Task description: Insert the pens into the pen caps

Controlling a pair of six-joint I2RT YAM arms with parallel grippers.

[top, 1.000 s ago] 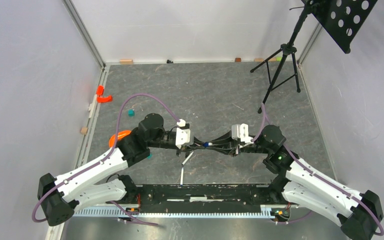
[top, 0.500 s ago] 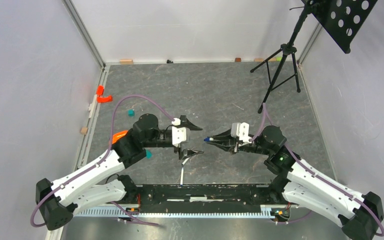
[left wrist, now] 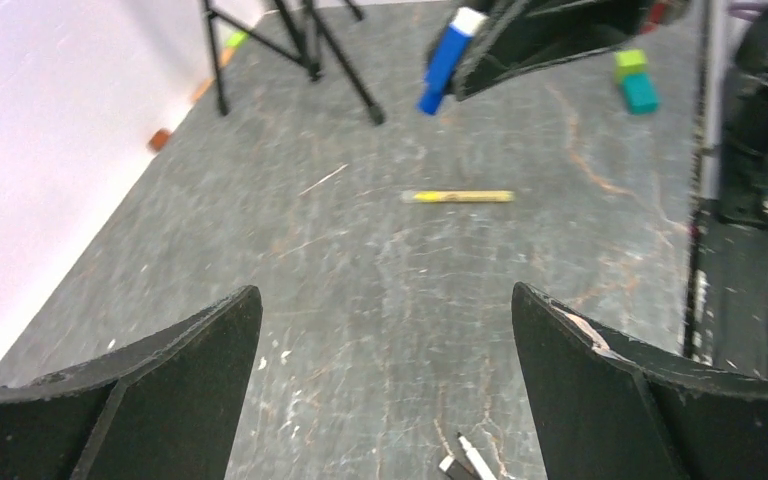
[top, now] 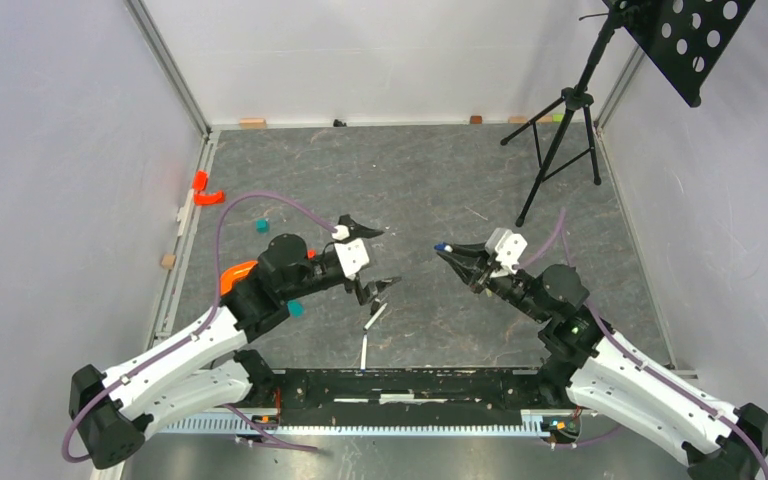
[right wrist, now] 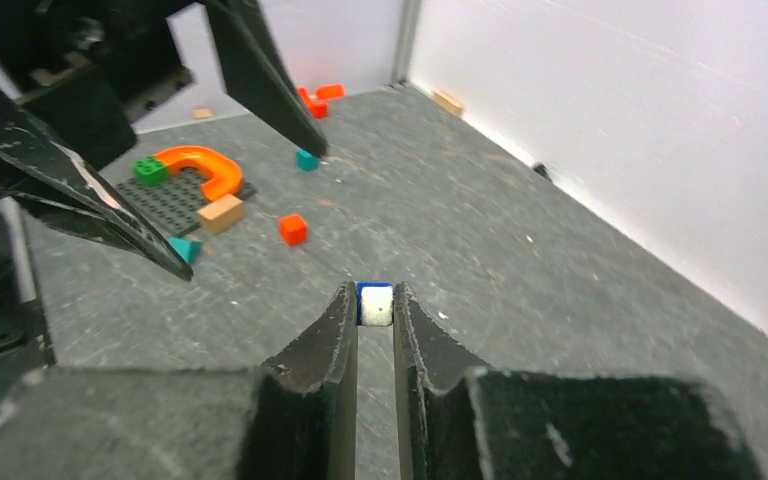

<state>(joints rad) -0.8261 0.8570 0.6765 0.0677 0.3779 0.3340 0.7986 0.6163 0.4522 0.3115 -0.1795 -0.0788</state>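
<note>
We see the left gripper (top: 388, 258) now spread wide and drawn back from the right gripper (top: 452, 253), which pinches the white-ended blue pen (left wrist: 441, 64) cap at its tips: one handover apparently done.

Lighting — even, diffuse light is falling from above; the white walls (top: 50, 150) are showing bright, without glare. Shadows: only faint, soft ones are lying on the grey table (top: 430, 190). Focus: the near fingers (left wrist: 600, 400) are blurring in the 2 wrist views; the pen cap (left wrist: 443, 62) is smearing — top view is reading sharp.
</note>
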